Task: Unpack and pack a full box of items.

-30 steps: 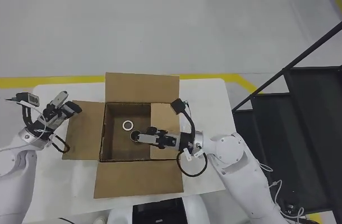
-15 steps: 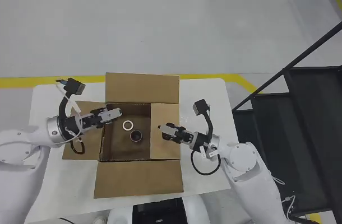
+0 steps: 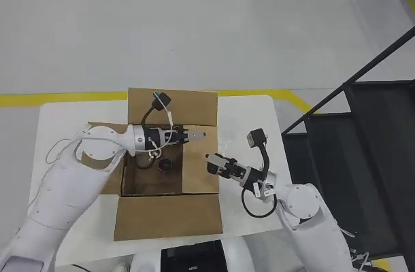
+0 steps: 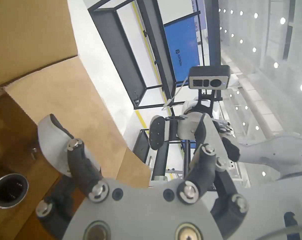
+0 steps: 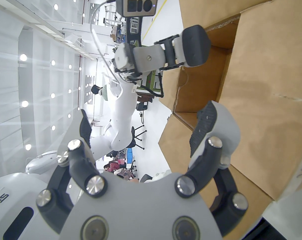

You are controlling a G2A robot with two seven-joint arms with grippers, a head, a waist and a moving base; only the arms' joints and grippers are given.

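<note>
An open cardboard box (image 3: 168, 216) stands mid-table with its right flap folded in and its other flaps folded out. Inside it a dark hollow cylinder (image 3: 166, 165) stands on the box floor, also seen as the cylinder (image 4: 9, 193) in the left wrist view. My left gripper (image 3: 196, 134) hangs open over the box's far right part, near the inner edge of the right flap (image 3: 199, 160); nothing is between its fingers (image 4: 53, 136). My right gripper (image 3: 211, 163) is open and empty at the right flap's outer edge, facing the left gripper (image 5: 191, 48).
The white table (image 3: 252, 119) has bare room to the right and left of the box. A black metal frame with steps (image 3: 371, 143) stands beyond the table's right edge. A yellow floor line (image 3: 58, 99) runs behind the table.
My left arm swung in from the table's left side and now stretches across the box. My right gripper pulled out of the box, away from the cylinder, to the right flap's edge.
</note>
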